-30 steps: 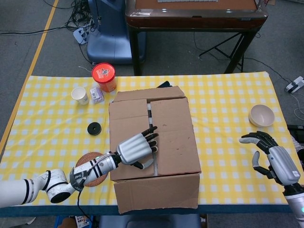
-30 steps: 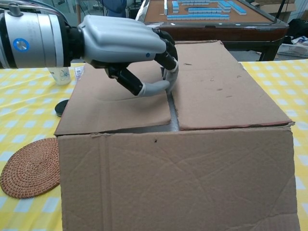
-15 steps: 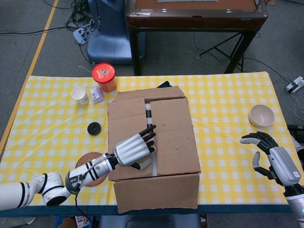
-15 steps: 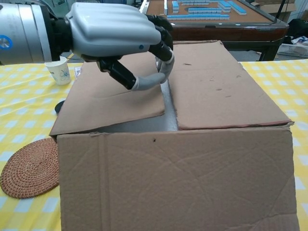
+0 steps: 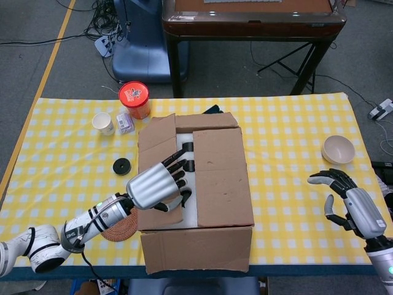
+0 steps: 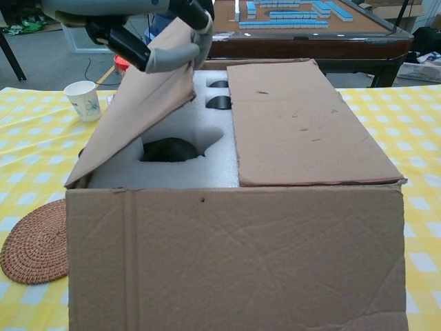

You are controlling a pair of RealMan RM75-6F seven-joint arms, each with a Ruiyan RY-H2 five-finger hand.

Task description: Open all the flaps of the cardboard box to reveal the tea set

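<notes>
Cardboard box [image 5: 195,246] mid-table [image 5: 288,153], front wall at near edge; left flap [image 6: 131,103] tilted up, pinched at inner edge by left hand [image 5: 153,187]; right flap [image 5: 222,175] flat; white foam insert [image 6: 172,176] exposed; right hand [image 5: 347,200] spread, empty, near bowl [image 5: 338,149].

Left hand [image 5: 153,187] showing silver shell, black fingers; white forearm wearing black bands; right hand [image 5: 350,203] matching.
</notes>
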